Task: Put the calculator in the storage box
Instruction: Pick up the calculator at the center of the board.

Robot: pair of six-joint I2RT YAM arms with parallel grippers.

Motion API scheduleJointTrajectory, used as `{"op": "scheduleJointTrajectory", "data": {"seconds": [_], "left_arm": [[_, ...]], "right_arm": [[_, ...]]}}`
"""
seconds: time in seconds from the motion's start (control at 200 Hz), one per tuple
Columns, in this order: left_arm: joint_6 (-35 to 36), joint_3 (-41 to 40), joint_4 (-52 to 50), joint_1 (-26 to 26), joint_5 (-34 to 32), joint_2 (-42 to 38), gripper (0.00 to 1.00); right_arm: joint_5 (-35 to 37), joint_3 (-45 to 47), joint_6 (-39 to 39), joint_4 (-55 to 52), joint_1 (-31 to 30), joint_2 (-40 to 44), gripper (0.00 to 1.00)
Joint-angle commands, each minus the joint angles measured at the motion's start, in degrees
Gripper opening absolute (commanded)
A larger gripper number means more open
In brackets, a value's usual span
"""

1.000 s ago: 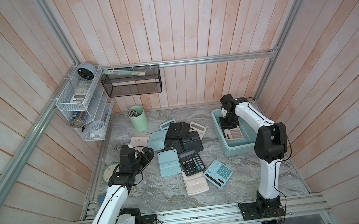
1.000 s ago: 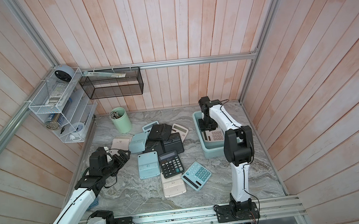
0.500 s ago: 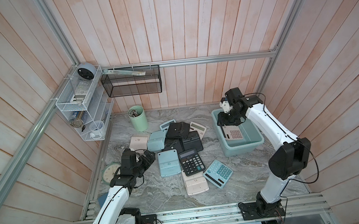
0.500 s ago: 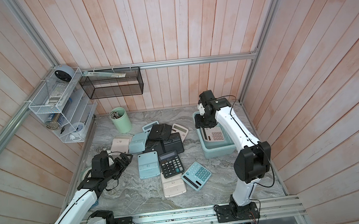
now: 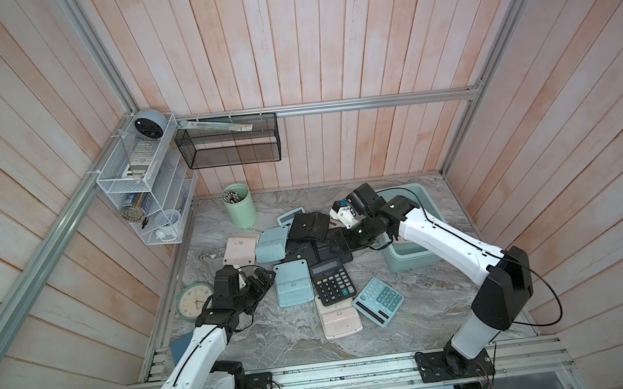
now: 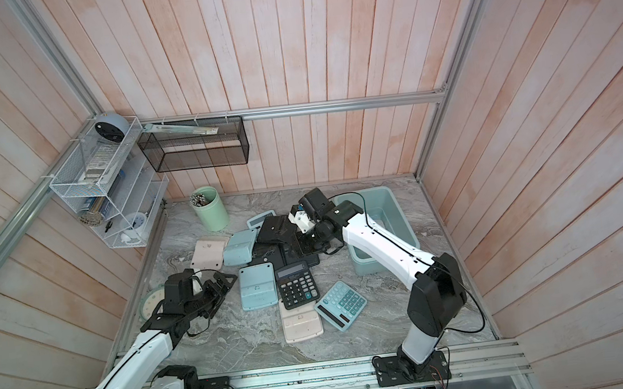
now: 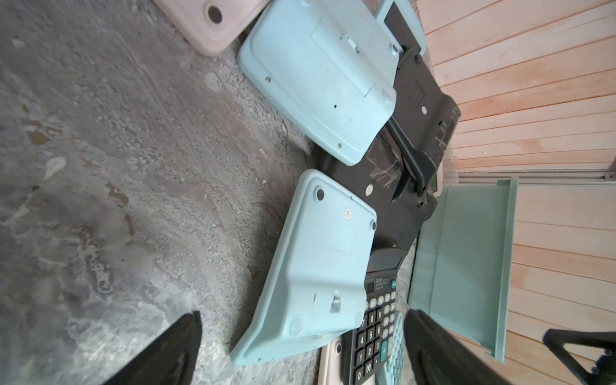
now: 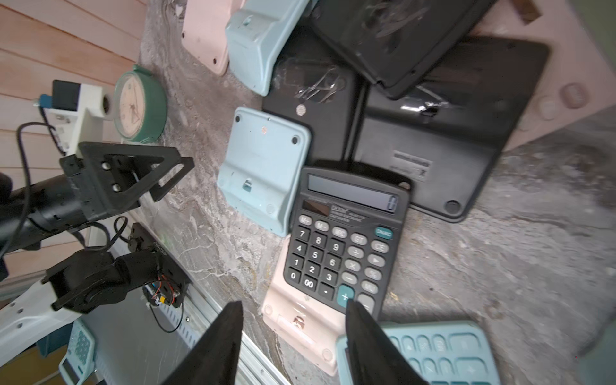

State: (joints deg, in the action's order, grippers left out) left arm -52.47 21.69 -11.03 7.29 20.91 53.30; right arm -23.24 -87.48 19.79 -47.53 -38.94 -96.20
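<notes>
The storage box [image 5: 410,260] is a light teal tub at the back right; my right arm hides most of its inside. Several calculators lie piled on the marble top left of it. Among them are a black one face up [image 5: 332,282], a teal one face up [image 5: 379,306] and a light blue one face down [image 5: 293,287]. My right gripper [image 5: 339,245] hangs open and empty over the black face-down calculators [image 8: 433,140], outside the box. At the pile's left edge my left gripper [image 5: 264,280] stands wide open with nothing held, the light blue calculator [image 7: 320,266] just ahead of it.
A mint cup [image 5: 240,207] stands at the back left. A green clock [image 5: 195,302] lies by the left rail beside my left arm. On the walls hang a black mesh basket [image 5: 229,148] and a white wire shelf [image 5: 132,173]. Wood walls close in three sides.
My right arm has swung out of the storage box to the left, over the black calculators, and its jaws have spread wider. The left arm has barely shifted.
</notes>
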Motion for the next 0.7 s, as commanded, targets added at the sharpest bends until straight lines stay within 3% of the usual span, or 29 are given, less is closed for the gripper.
{"op": "scheduleJointTrajectory", "data": {"seconds": [0.0, 0.315, 0.695], "left_arm": [[-0.8, -1.7, 2.3, -0.3, 2.6, -1.4, 1.00], [-5.4, -5.2, 13.9, -0.3, 9.2, 3.1, 0.98], [-7.9, -7.3, 23.1, -0.3, 11.6, 9.0, 0.91]], "right_arm": [[-4.2, 1.8, 3.7, 6.8, -2.0, -3.3, 0.56], [-6.9, 2.0, 7.7, 14.0, -6.5, -12.2, 0.56], [-7.3, 4.5, 11.9, 19.8, -7.2, -17.8, 0.56]]}}
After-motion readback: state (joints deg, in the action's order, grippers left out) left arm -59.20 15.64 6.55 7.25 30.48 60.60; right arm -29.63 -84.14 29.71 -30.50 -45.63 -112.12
